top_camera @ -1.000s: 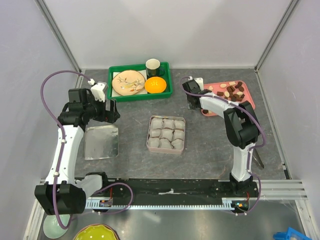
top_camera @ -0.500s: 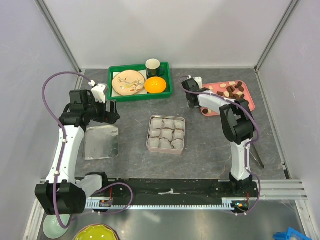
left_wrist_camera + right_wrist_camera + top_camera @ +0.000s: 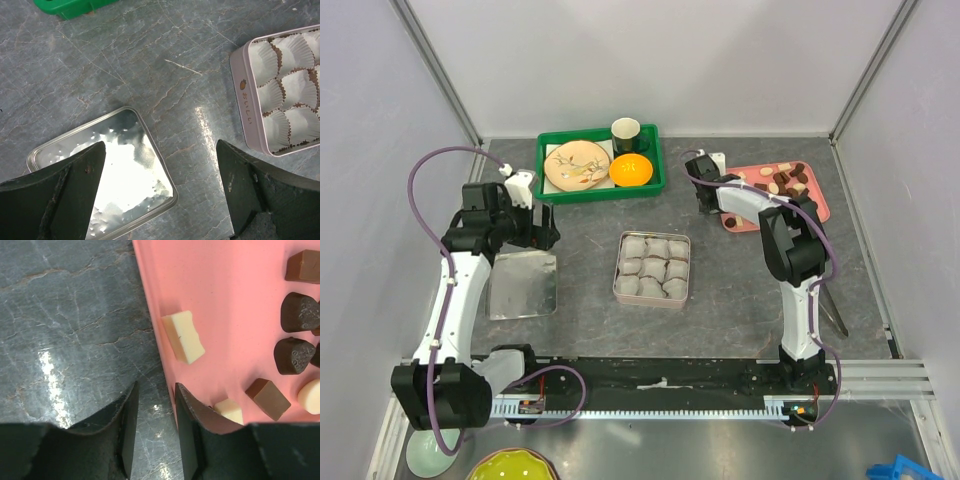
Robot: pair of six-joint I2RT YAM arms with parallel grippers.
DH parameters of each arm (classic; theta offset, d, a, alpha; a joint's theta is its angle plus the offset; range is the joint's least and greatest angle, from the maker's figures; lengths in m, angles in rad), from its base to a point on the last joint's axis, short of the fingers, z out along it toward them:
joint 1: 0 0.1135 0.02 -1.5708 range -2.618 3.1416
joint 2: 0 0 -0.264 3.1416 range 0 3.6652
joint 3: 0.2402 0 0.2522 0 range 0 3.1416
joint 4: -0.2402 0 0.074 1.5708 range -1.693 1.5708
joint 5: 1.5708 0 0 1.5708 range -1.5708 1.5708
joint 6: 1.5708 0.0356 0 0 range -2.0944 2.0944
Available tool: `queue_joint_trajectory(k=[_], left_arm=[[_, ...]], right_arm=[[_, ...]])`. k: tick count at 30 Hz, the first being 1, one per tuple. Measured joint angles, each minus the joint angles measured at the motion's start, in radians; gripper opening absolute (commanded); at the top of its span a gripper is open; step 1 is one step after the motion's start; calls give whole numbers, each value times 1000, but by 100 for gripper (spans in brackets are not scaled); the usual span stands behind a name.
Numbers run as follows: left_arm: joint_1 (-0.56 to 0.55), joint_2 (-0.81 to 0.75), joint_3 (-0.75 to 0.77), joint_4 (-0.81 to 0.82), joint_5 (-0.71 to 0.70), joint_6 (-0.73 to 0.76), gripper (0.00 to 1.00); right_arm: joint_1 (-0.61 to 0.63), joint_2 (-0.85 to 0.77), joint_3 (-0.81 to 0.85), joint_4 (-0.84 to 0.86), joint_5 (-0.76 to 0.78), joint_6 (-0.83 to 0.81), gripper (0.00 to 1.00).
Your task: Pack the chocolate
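Right arm's elbow has swung in toward the pink tray vs. 1 s earlier, and the right pincer has narrowed; left arm approx. unchanged. Right pincer: jaws only slightly parted, holding nothing. Btwn them show grey surface and the tray's rim, which runs into the gap close along one finger; rim contact can't be confirmed. All the chocolate lies loose on the tray in one layer, pcs. mostly apart, presumably so each can be pinched singly. The nearest cream block sits just ahead of the pincer on its tray-side finger's side, w/ dark pcs. farther off that way. Judged aim: line up on that edge block, or on the rim itself. Tin w/ paper cups stands open, cups looking unfilled, its silver lid set aside so the cups stay reachable. Left pincer: spread wide, empty, hanging over the lid's corner w/ the tin beyond its other finger, prob. parked clear. Pose: right arm upright from base, elbow high, forearm reaching far and inward, wrist pitched down; left arm elbow raised, forearm aimed straight forward.
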Motion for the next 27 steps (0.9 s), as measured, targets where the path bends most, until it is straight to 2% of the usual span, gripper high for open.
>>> queue_joint_trajectory(k=[5, 12, 15, 20, 27], left_arm=[[0, 29, -19, 42, 17, 0, 99], [-15, 161, -19, 131, 26, 0, 99], [-80, 217, -19, 181, -9, 3, 99], [-252, 354, 6, 253, -101, 24, 99], [-322, 502, 78, 329, -181, 39, 99]], right_arm=[[-7, -3, -18, 23, -12, 10, 35], [9, -27, -68, 74, -23, 19, 28], [29, -33, -79, 78, -23, 20, 27], [97, -46, -98, 80, -24, 31, 25], [189, -88, -146, 84, -74, 81, 24]])
